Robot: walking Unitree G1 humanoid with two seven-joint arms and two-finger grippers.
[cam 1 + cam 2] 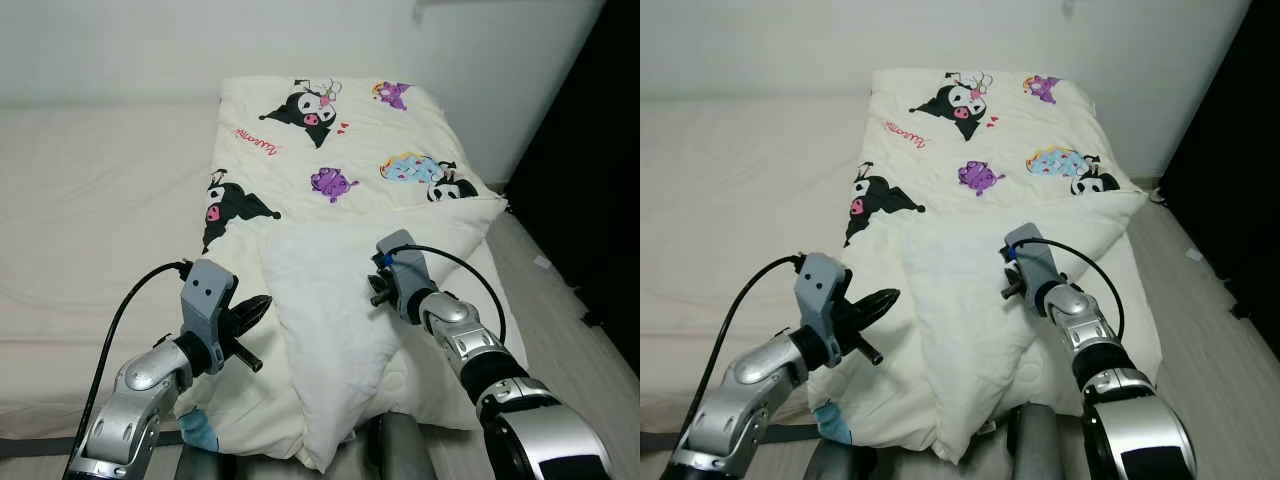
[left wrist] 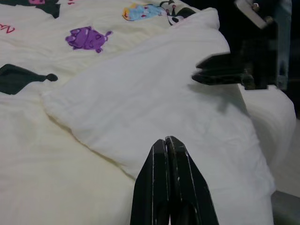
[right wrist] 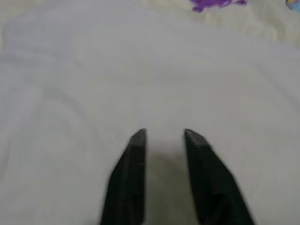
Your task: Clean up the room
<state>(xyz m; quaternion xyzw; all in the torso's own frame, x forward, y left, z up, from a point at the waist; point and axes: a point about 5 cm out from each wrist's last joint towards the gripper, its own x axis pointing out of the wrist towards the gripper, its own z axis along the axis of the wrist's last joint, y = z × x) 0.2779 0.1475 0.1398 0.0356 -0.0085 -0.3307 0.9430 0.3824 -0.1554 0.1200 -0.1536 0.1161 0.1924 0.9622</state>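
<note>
Right claw (image 3: 163, 140) parted, poised over folded-back white flap (image 1: 330, 300) of quilt (image 1: 330, 150) near the bed's (image 1: 90, 200) foot edge. Left claw (image 2: 168, 145) closed, empty, alongside. Folding underway; next: pinch flap.

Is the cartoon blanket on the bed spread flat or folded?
Partly folded: the blanket has its near corner turned back, plain white underside up, over the printed side.

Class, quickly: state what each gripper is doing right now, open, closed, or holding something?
Left gripper: closed, holding nothing, above the quilt.
Right gripper: open, holding nothing, over the folded white flap.
</note>
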